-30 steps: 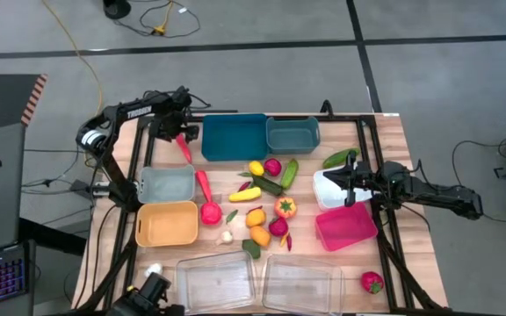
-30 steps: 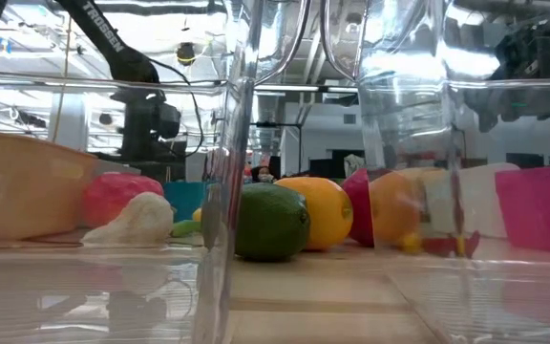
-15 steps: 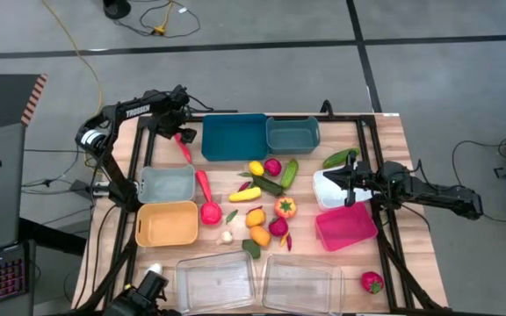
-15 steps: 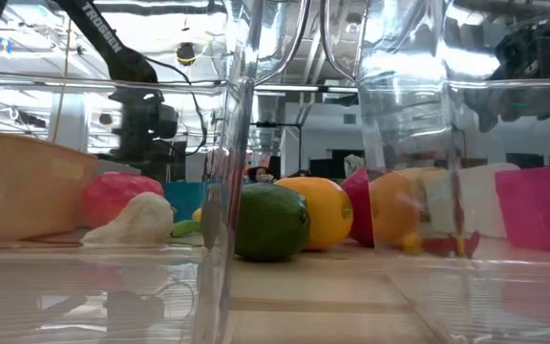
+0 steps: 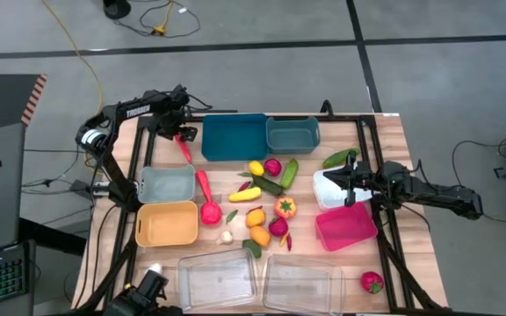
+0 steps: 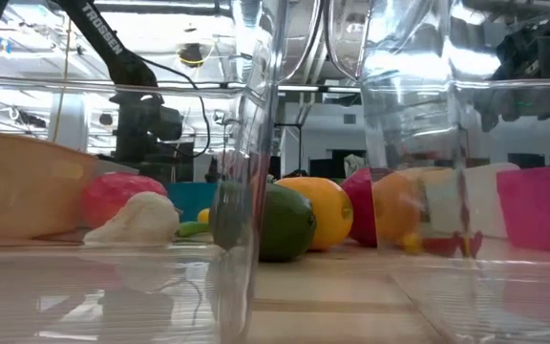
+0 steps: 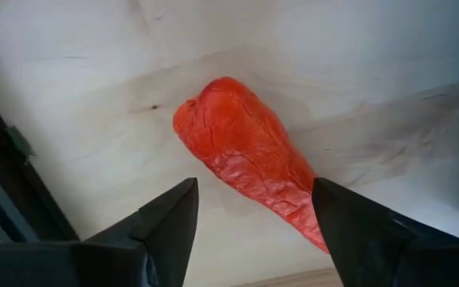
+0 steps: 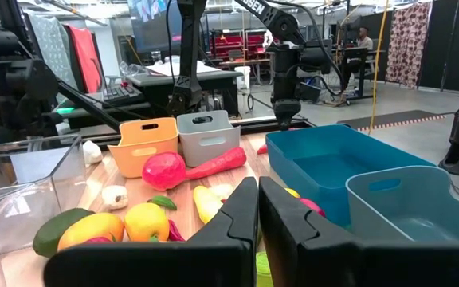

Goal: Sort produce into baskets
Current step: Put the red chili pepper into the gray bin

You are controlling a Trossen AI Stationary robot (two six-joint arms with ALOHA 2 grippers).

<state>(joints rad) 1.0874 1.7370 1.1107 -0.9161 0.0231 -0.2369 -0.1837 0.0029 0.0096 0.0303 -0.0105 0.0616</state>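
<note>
Since a second ago I've partly closed the left gripper (image 7: 249, 211), low over the red pepper (image 7: 249, 167) on the table beside the large teal bin (image 5: 234, 137); its fingers straddle it, part open, gripping nothing yet. Every basket I can see looks empty and the produce (image 5: 266, 206) lies mid-table, so sorting has barely begun. The right gripper (image 8: 257, 211) waits closed by the white bin (image 5: 328, 189).

Grey floor (image 5: 262, 75) crossed by dark seams, with a yellow cable (image 5: 75, 48) at upper left, a keyboard (image 5: 0, 276) at lower left, and a wooden table (image 5: 402, 149) at centre.
</note>
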